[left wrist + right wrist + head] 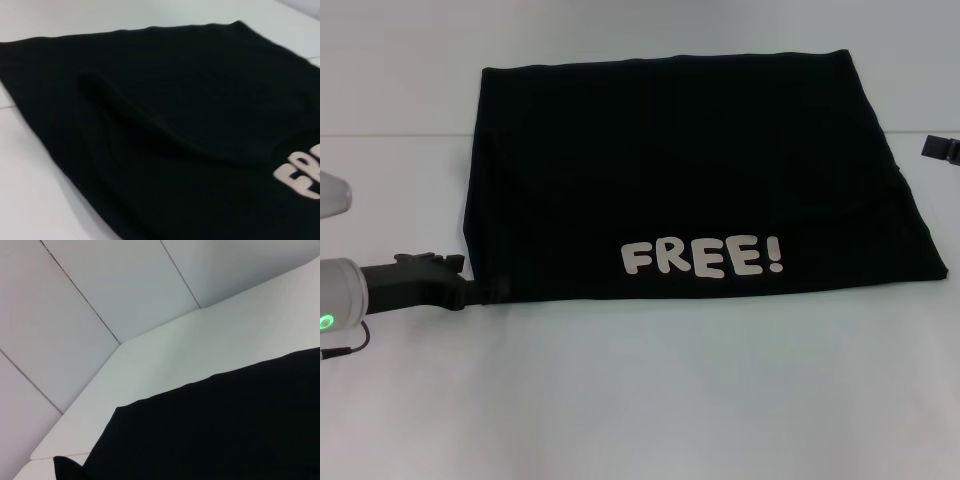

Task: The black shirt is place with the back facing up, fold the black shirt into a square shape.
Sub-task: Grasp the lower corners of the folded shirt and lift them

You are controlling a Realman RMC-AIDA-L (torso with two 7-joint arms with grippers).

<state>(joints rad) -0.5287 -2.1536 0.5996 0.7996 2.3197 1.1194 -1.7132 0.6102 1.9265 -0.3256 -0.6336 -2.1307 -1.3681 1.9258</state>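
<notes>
The black shirt [680, 180] lies flat on the white table as a folded, roughly rectangular shape. Its white "FREE!" lettering [702, 257] faces up near the front edge. My left gripper [480, 291] is low at the shirt's front left corner, its tip against the cloth edge. The left wrist view shows the shirt [175, 125] close up, with a soft crease and part of the lettering [300, 177]. My right gripper [942, 150] shows only as a black tip at the far right, just off the shirt's right edge. The right wrist view shows the shirt's edge [225, 425].
The white table [640, 400] extends in front of the shirt and to both sides. A white panelled wall [100, 290] stands behind the table's far edge.
</notes>
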